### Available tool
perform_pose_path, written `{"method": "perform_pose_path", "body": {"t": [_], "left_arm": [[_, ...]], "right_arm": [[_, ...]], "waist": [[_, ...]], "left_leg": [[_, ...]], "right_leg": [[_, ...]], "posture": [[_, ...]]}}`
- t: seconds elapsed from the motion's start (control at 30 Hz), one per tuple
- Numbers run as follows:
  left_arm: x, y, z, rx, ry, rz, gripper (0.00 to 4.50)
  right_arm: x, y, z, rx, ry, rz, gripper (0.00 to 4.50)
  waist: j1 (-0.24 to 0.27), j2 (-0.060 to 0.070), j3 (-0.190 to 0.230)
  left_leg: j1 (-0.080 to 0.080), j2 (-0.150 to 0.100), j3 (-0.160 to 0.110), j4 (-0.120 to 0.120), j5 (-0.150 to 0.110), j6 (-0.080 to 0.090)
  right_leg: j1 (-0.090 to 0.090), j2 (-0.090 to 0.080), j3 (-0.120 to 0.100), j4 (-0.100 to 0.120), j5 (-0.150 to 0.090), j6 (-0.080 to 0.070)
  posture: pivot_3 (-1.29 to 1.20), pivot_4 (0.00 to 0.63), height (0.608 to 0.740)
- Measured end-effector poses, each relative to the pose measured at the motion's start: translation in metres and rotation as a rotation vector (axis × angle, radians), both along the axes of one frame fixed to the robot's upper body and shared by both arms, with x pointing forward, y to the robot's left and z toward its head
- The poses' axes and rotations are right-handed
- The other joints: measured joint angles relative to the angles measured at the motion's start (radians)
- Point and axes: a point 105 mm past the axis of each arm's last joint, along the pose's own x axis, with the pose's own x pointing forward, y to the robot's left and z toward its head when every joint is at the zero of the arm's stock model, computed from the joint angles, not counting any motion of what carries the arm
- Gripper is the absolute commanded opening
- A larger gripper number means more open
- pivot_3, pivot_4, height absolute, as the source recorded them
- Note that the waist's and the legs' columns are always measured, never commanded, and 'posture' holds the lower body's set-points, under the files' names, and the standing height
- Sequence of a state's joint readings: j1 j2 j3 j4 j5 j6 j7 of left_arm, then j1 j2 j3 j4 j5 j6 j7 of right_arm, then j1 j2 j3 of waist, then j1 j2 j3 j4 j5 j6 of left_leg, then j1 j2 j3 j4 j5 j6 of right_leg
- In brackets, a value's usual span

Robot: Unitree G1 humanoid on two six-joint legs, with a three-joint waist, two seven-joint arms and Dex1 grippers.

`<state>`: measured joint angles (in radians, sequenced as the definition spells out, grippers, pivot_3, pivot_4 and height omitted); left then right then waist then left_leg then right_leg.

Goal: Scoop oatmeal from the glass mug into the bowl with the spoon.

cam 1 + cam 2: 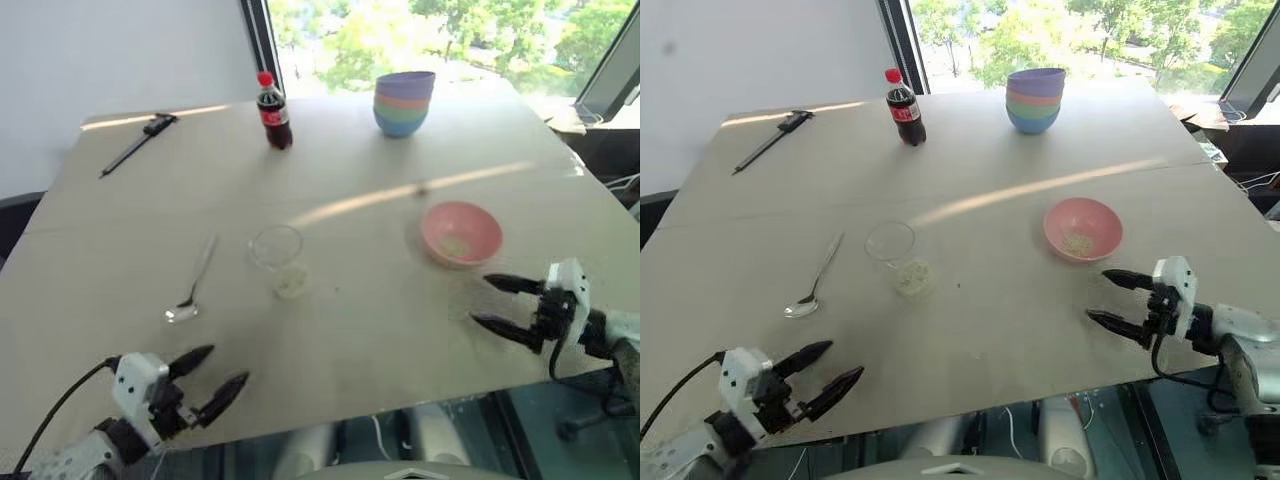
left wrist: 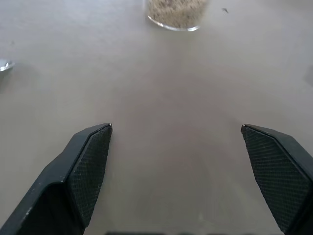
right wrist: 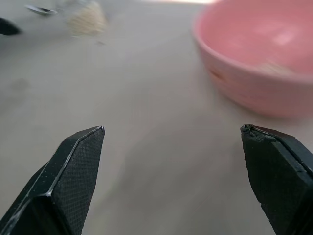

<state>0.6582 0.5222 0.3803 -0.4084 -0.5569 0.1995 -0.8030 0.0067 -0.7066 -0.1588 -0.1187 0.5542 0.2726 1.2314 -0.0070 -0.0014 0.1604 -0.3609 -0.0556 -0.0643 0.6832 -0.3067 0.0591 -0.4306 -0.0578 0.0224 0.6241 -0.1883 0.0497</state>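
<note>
Left claw, head view: left gripper (image 1: pixel 830 379) hangs over the near left edge of the table (image 1: pixel 970 330), fingers spread wide, holding nothing.
Right claw, head view: right gripper (image 1: pixel 1108 297) sits at the near right, fingers wide apart and empty, just short of the bowl.
Spoon, head view: spoon (image 1: pixel 816 280) lies flat on the table, left of the mug, its scoop end nearer the robot, apart from both grippers.
Mug, head view: glass mug (image 1: pixel 893 250) stands near the table's middle, oatmeal (image 1: pixel 912 276) pale at its bottom.
Bowl, head view: pink bowl (image 1: pixel 1083 228) rests right of the mug, a little pale oatmeal inside.
Far side, head view: cola bottle (image 1: pixel 904 107), stack of bowls (image 1: pixel 1034 100) and a long black tool (image 1: pixel 770 140).
Left wrist view: two black fingers (image 2: pixel 85 169) stand wide over bare table; the mug's oat-filled base (image 2: pixel 177 13) is ahead.
Right wrist view: fingers (image 3: pixel 73 169) wide open, the pink bowl (image 3: pixel 254 63) just ahead beside one of them; the mug (image 3: pixel 85 19) is blurred farther off.
</note>
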Motion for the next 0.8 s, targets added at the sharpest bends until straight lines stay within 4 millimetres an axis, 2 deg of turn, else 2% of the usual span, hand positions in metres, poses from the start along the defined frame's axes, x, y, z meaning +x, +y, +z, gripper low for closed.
{"method": "perform_pose_path", "body": {"t": [0.03, 0.1, 0.17, 0.23, 0.33, 0.43, 0.53, 0.67, 0.8], "left_arm": [[0.0, 0.0, 0.0, -0.001, 0.002, 0.003, 4.48], [0.005, -0.002, 0.005, 0.026, 0.001, 0.045, 4.48], [0.009, -0.001, 0.01, 0.06, -0.017, 0.065, 4.48], [0.019, 0.009, 0.022, 0.068, -0.044, 0.125, 4.48], [0.035, 0.025, 0.044, 0.075, -0.086, 0.188, 4.48], [0.051, 0.048, 0.059, 0.073, -0.133, 0.285, 4.48], [0.062, 0.061, 0.067, 0.066, -0.149, 0.333, 4.48], [0.07, 0.076, 0.058, 0.087, -0.069, 0.381, 4.48], [0.077, 0.079, 0.044, 0.056, 0.011, 0.396, 4.48]], "right_arm": [[-0.001, 0.002, 0.001, 0.003, -0.001, 0.011, 4.5], [-0.006, 0.028, 0.017, 0.033, -0.013, 0.117, 4.5], [-0.006, 0.041, 0.03, 0.049, -0.043, 0.171, 4.5], [-0.002, 0.057, 0.055, 0.075, -0.102, 0.229, 4.5], [-0.002, 0.071, 0.08, 0.085, -0.163, 0.289, 4.5], [-0.003, 0.083, 0.079, 0.081, -0.145, 0.333, 4.5], [-0.002, 0.087, 0.083, 0.085, -0.152, 0.35, 4.5], [-0.002, 0.086, 0.085, 0.074, -0.156, 0.355, 4.5], [-0.001, 0.083, 0.084, 0.049, -0.156, 0.351, 4.5]], "waist": [[0.0, 0.0, 0.0], [-0.004, -0.002, 0.003], [-0.004, -0.003, 0.004], [-0.002, -0.005, 0.006], [0.009, -0.006, 0.007], [0.021, -0.006, 0.007], [0.021, -0.006, 0.007], [0.02, -0.006, 0.007], [0.021, -0.006, 0.007]], "left_leg": [[0.0, 0.0, 0.0, 0.0, 0.0, 0.0], [-0.001, 0.0, 0.0, 0.0, 0.0, -0.001], [-0.001, 0.0, 0.0, 0.0, 0.0, -0.001], [-0.001, 0.0, 0.0, 0.0, 0.0, -0.001], [-0.002, 0.0, -0.004, 0.0, 0.0, -0.001], [-0.004, -0.001, -0.004, 0.0, -0.001, -0.004], [-0.004, -0.001, -0.003, 0.0, 0.001, -0.008], [-0.004, -0.002, -0.003, 0.0, 0.001, -0.009], [-0.004, -0.001, -0.003, -0.001, 0.001, -0.009]], "right_leg": [[0.0, 0.0, 0.0, 0.0, 0.0, 0.0], [-0.001, 0.0, 0.0, 0.0, 0.002, 0.004], [-0.001, 0.0, -0.001, -0.001, 0.002, 0.004], [-0.001, 0.0, -0.002, -0.001, 0.002, 0.003], [-0.001, 0.0, -0.007, -0.001, 0.004, 0.001], [-0.002, 0.0, -0.008, -0.002, 0.005, -0.002], [-0.002, 0.0, -0.008, -0.003, 0.005, -0.002], [-0.002, 0.0, -0.007, -0.003, 0.005, -0.002], [-0.002, 0.0, -0.007, -0.003, 0.005, -0.002]], "posture": [[0.0, 0.15, 0.74], [0.0, 0.15, 0.74], [0.0, 0.15, 0.74], [0.0, 0.15, 0.74], [0.0, 0.15, 0.74], [0.0, 0.15, 0.74], [0.0, 0.15, 0.74], [0.0, 0.15, 0.74], [0.0, 0.15, 0.74]]}}
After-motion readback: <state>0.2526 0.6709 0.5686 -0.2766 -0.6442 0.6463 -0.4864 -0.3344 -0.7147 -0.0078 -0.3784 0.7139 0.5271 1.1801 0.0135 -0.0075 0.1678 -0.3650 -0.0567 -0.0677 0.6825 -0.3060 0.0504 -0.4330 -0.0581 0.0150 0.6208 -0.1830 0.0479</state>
